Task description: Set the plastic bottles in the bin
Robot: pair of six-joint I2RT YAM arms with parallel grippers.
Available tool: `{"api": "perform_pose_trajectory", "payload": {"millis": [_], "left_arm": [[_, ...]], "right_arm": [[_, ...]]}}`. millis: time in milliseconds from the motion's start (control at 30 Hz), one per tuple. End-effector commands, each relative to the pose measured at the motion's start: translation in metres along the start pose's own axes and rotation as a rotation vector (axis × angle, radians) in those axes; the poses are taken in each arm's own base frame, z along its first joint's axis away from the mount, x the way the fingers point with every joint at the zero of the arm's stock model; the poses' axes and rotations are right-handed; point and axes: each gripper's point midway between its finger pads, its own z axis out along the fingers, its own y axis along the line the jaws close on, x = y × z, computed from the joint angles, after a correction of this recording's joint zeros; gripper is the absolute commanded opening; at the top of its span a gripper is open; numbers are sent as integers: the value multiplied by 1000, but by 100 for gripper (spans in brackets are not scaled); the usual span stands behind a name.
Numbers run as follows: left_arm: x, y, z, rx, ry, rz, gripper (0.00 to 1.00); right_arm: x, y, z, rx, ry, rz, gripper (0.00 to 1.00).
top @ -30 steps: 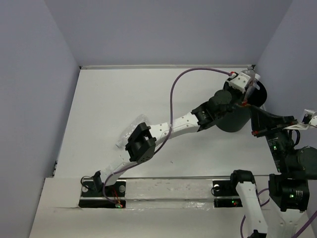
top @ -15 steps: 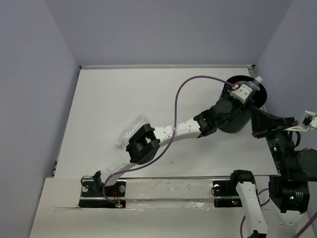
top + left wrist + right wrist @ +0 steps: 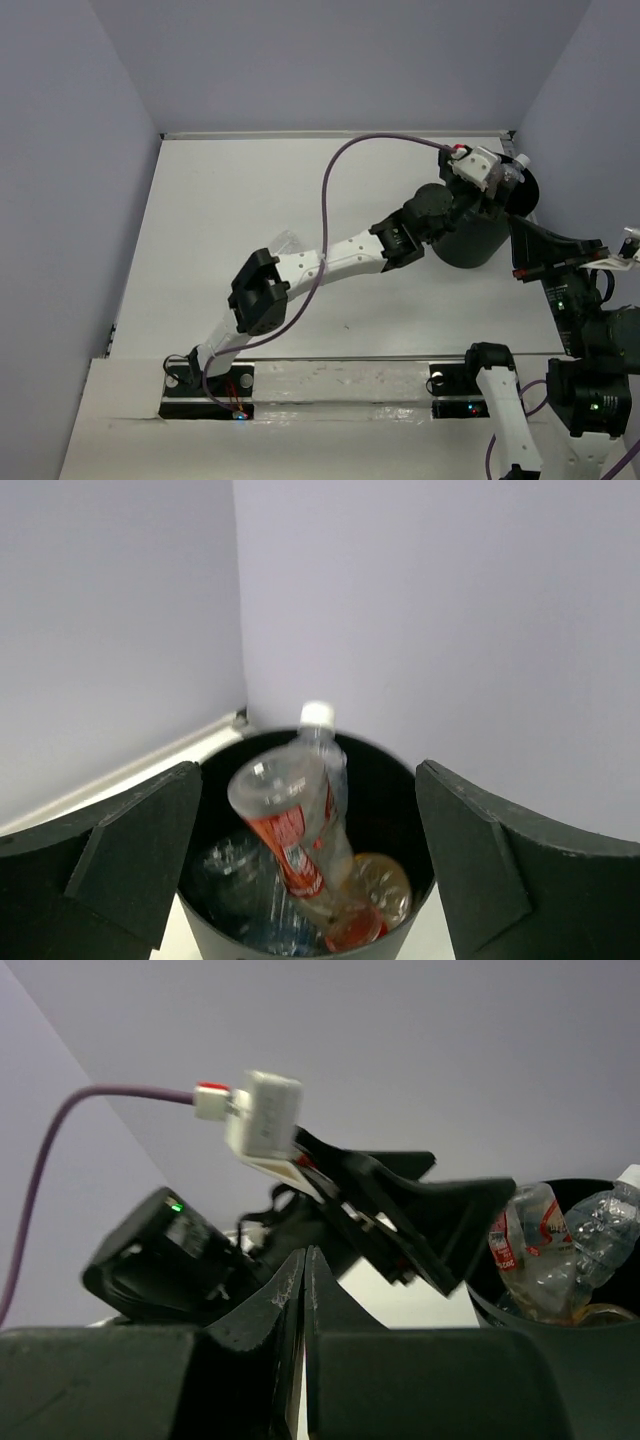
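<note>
- My left gripper (image 3: 308, 778) hung above the bin (image 3: 385, 780), which stood at the far right corner of the table (image 3: 230, 200)
- Its 2 fingers (image 3: 120, 865) were spread wide, 1 to each side of the bin's mouth, and nothing lay between them
- Inside the bin, a red-labelled bottle (image 3: 290, 835) leaned with its base uppermost and its neck pointing down
- Just behind it stood a white-capped bottle (image 3: 320, 725), its cap reaching the far rim; in the top view that cap showed just past the rim on the far right side
- An orange-tinted bottle (image 3: 380, 880) rested low at the right of the bin, touching the red-labelled bottle
- A pale clear bottle (image 3: 225, 865) lay low at the left of the bin, too blurred to show any label
- A lone clear bottle (image 3: 284, 240) lay on the table, well apart from the bin and partly hidden under my left arm (image 3: 340, 258)
- My right gripper (image 3: 304, 1290) was held near the bin on its right side, its 2 fingers pressed together with only a thin seam between them and nothing in their grasp
</note>
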Motion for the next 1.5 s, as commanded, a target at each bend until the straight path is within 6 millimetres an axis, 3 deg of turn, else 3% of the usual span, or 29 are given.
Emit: {"api": "perform_pose_trajectory", "payload": {"millis": [0, 67, 233, 333, 367, 400, 467, 500, 600, 667, 700, 800, 867, 933, 967, 1067, 1100, 1167, 1200, 1267, 1300, 1367, 1467], "left_arm": [[-130, 10, -25, -1, -227, -113, 99], [-150, 20, -33, -17, -251, -130, 99], [-157, 65, -60, -152, -184, -163, 99], [-166, 95, -99, -226, -142, -227, 99], [-186, 114, -125, -271, -139, -247, 99], [-165, 124, -138, -297, -80, -242, 99], [-153, 143, -169, -352, -9, -251, 99], [-155, 157, -196, -378, 1, -252, 99], [-141, 188, -250, -467, 65, -241, 99], [-135, 214, -284, -539, 90, -231, 99], [-133, 216, -293, -548, 98, -225, 99], [-123, 239, -323, -628, 117, -181, 99], [-115, 249, -332, -663, 137, -156, 99], [-107, 256, -342, -693, 152, -123, 99], [-107, 260, -344, -711, 142, -116, 99], [-105, 268, -350, -749, 129, -104, 99], [-109, 271, -354, -758, 111, -108, 99], [-118, 276, -362, -774, 77, -114, 99], [-119, 279, -366, -788, 70, -112, 99], [-124, 283, -375, -805, 45, -114, 99], [-128, 285, -383, -814, 23, -122, 99], [-136, 288, -396, -828, -22, -143, 99], [-137, 288, -404, -820, -39, -153, 99]], "right_arm": [[-24, 18, -9, -46, -52, -45, 6], [-22, 23, -9, -73, -37, -46, 7], [-3, 26, -5, -124, 38, -32, 11], [17, 25, 2, -156, 114, 15, 13], [31, 24, 9, -180, 162, 40, 14], [38, 25, 12, -196, 189, 79, 14], [53, 28, 20, -255, 233, 134, 18], [60, 28, 26, -266, 259, 198, 22], [76, 21, 39, -276, 301, 261, 30], [88, 13, 47, -261, 322, 290, 43], [90, 12, 47, -258, 325, 299, 43], [101, 6, 56, -253, 342, 336, 57], [116, 11, 64, -265, 393, 356, 61], [128, 29, 71, -312, 438, 353, 65], [156, 55, 77, -335, 519, 366, 66], [182, 94, 99, -284, 510, 271, 72], [221, 125, 94, -316, 597, 245, 73], [242, 148, 108, -308, 601, 262, 77], [275, 163, 109, -296, 651, 278, 79], [297, 169, 124, -230, 619, 299, 85], [324, 170, 131, -179, 656, 315, 88], [343, 170, 142, -114, 640, 345, 91], [387, 160, 152, 12, 672, 364, 95]]}}
